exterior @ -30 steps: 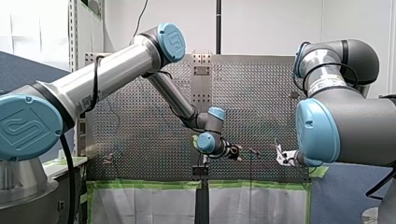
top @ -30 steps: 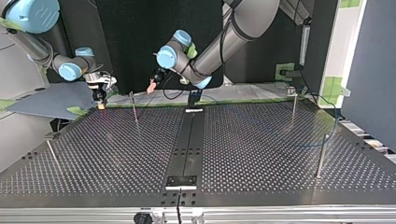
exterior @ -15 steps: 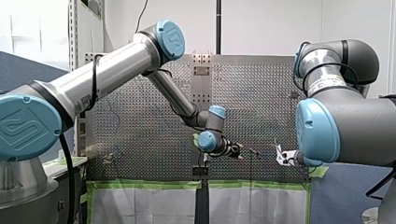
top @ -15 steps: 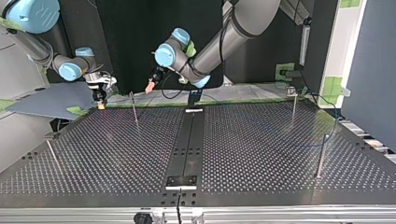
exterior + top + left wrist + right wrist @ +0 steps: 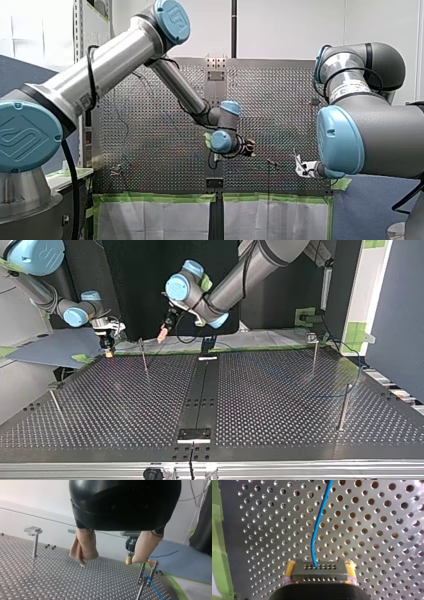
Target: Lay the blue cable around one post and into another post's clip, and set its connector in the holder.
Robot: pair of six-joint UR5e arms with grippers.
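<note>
Lifting left jaws clear of the clip post [image 5: 143, 356]; clipping looks done.
Front: my left arm is rising, the right one is staying put. Top: left jaws are hovering near the post. Left wrist: jaws are gaping wide, empty; blue cable [image 5: 152, 585] is sitting in the clip. Right wrist: right jaws are clamping the connector [image 5: 319, 571], holder still pending.

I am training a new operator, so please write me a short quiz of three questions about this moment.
1. True or false: my left arm's jaws are shut on the blue cable.
2. What do my right arm's jaws hold? A the connector; B a post; C nothing.
3. Fill in: the pads touching the connector are ____.
Key: 1 false, they stand open and empty; 2 A; 3 yellow.
</note>
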